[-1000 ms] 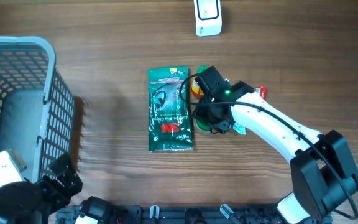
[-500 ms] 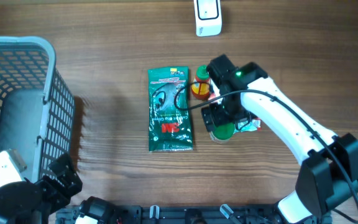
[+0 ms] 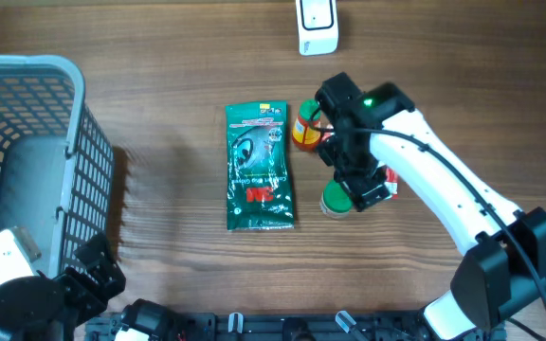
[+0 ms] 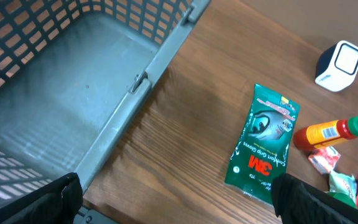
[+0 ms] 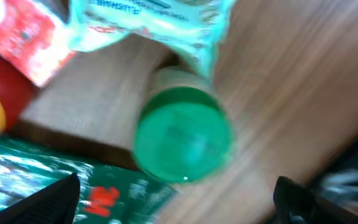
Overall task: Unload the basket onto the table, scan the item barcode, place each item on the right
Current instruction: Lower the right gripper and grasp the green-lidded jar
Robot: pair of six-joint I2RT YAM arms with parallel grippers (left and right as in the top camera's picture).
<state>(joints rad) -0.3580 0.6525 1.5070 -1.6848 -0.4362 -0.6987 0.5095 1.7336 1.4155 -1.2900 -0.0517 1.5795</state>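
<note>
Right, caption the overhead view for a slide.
Open right gripper hovers over a green-capped bottle beside the green glove packet.

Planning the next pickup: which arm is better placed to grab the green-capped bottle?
Right, likely. The right gripper hangs open directly over the green-capped bottle; the left gripper, also open, is off by the basket.

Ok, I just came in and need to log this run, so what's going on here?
The right claw hangs open over a green-capped bottle on the table, not gripping it. An orange bottle and a green glove packet lie beside it. The left claw sits open by the grey basket. Nothing is at the white scanner, so no scan is done yet.
</note>
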